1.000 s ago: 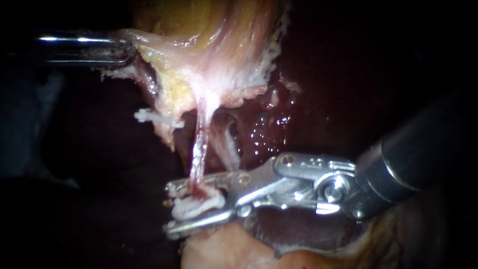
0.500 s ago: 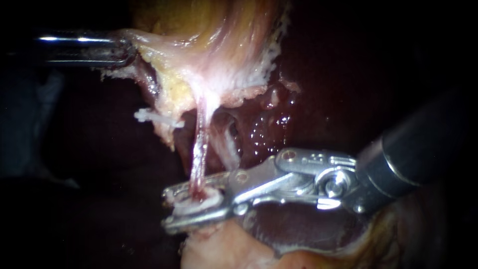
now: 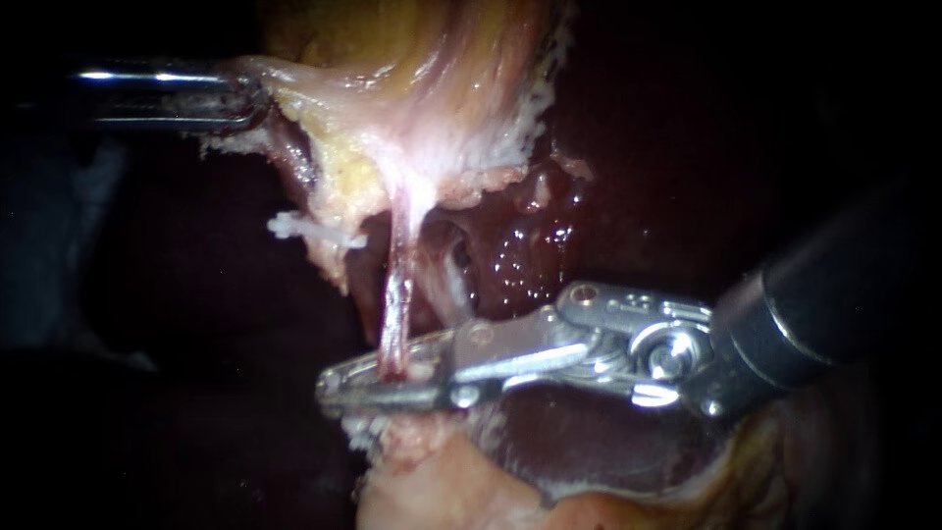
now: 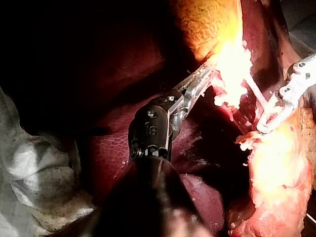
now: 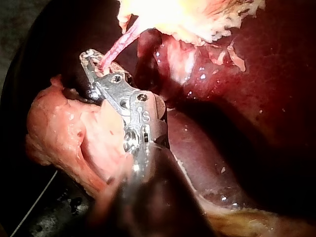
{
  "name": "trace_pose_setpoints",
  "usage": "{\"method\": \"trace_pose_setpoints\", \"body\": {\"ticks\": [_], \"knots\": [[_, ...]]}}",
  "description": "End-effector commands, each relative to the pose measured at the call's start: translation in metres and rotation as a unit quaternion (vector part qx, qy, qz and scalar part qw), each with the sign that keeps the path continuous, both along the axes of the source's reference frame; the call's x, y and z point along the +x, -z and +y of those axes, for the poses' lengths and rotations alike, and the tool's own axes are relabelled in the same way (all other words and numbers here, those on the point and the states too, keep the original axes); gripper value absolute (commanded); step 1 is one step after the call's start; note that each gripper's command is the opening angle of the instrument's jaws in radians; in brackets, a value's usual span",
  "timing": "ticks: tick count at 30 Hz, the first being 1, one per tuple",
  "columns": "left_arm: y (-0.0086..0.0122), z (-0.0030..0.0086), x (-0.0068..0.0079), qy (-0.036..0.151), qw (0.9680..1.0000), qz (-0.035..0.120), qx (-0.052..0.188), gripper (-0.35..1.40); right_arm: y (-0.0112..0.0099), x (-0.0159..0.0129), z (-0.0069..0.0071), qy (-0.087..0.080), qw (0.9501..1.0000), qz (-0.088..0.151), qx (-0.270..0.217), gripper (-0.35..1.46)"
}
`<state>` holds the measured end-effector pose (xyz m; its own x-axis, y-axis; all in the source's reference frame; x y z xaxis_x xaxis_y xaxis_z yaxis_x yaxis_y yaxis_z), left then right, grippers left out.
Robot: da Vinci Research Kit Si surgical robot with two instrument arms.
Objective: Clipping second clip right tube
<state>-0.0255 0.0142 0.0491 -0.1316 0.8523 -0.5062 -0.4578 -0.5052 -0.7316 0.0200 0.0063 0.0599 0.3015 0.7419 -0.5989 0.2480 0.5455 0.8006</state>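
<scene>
Liver [image 3: 535, 257] behind tube [image 3: 397, 304] within right instrument [image 3: 334, 386]

right instrument [image 3: 334, 388]: shiny bare metal | liver [image 3: 520, 260]: wet, glossy | tube [image 3: 397, 304]: slick | gallbladder [image 3: 442, 88]: ragged fringe

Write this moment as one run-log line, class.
right instrument: jaws shut on tube | left instrument: jaws shut on gallbladder

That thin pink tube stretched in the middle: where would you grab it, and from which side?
Probably its bare stretch below the gallbladder. The tube hangs taut and nearly upright, so jaws should cross it sideways, from the right, as the right instrument does, shut on its lower end.
</scene>
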Motion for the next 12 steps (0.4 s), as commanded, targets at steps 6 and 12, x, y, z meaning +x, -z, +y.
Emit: {"method": "trace_pose_setpoints", "body": {"ticks": [6,12], "knots": [[0.0,0.0,0.0,0.0,1.0,0.0,0.0,-0.35,-0.0004,0.0001,-0.0001,0.001,1.0,0.001,-0.001,-0.35],[-0.0001,0.0001,0.0,0.0,1.0,0.0,0.0,-0.35,-0.0006,-0.0001,0.0,0.001,1.0,0.001,-0.001,-0.35]]}}
